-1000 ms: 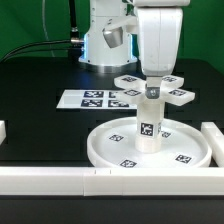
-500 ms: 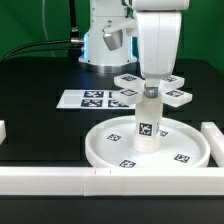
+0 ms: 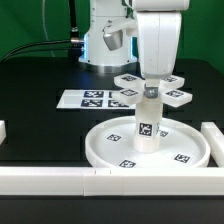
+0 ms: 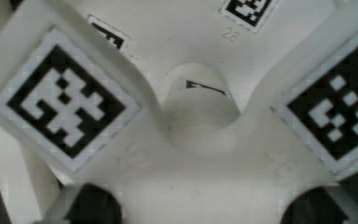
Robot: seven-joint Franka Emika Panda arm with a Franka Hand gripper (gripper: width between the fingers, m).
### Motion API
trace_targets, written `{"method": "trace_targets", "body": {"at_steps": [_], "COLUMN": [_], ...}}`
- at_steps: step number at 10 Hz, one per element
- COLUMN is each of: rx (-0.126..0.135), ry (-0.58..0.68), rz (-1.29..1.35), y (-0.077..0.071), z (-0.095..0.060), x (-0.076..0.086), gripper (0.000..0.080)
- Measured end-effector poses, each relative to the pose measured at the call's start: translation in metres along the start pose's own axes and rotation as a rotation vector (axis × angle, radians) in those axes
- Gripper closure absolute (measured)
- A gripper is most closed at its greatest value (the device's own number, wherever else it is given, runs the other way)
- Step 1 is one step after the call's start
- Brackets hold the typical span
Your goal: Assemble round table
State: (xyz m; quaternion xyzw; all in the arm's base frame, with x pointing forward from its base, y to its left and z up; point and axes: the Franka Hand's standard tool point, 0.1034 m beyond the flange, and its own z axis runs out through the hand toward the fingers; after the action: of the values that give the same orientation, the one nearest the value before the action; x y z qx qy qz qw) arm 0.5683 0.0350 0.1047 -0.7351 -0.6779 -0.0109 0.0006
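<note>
The round table's white disc [image 3: 100,150] lies at the front of the table, with tags on its face. A tagged white post [image 3: 148,128] stands upright in its central hub. A white cross-shaped foot piece [image 3: 178,96] with tags on its arms sits on top of the post. My gripper [image 3: 152,88] comes straight down onto the middle of this piece and is shut on it. In the wrist view the foot piece [image 4: 194,140] fills the frame between my dark fingertips [image 4: 91,205], with my gripper [image 4: 202,205] closed around its centre. The post shows there between the piece's arms.
The marker board [image 3: 92,99] lies flat behind the disc toward the exterior view's left. White border rails run along the front [image 3: 50,181] and the exterior view's right [image 3: 214,140]. The arm's base [image 3: 105,40] stands at the back.
</note>
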Motion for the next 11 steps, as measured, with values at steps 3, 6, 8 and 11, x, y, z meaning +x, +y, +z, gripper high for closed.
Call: {"method": "trace_targets", "body": {"at_steps": [3,6,8,11], "rx": [0.007,0.012,0.011,0.012], "ry": [0.000,0.000,-0.002,-0.003], "rz": [0.000,0.297,0.516,0.718], "y": [-0.0019,-0.0034,-0.0035,-0.0035], "z": [0.0006,0.0017,0.0018,0.0019], "x": [0.0000,0.0030,0.0043,0.0037], "gripper": [0.0359,0.0359,0.0359,0.0358]}}
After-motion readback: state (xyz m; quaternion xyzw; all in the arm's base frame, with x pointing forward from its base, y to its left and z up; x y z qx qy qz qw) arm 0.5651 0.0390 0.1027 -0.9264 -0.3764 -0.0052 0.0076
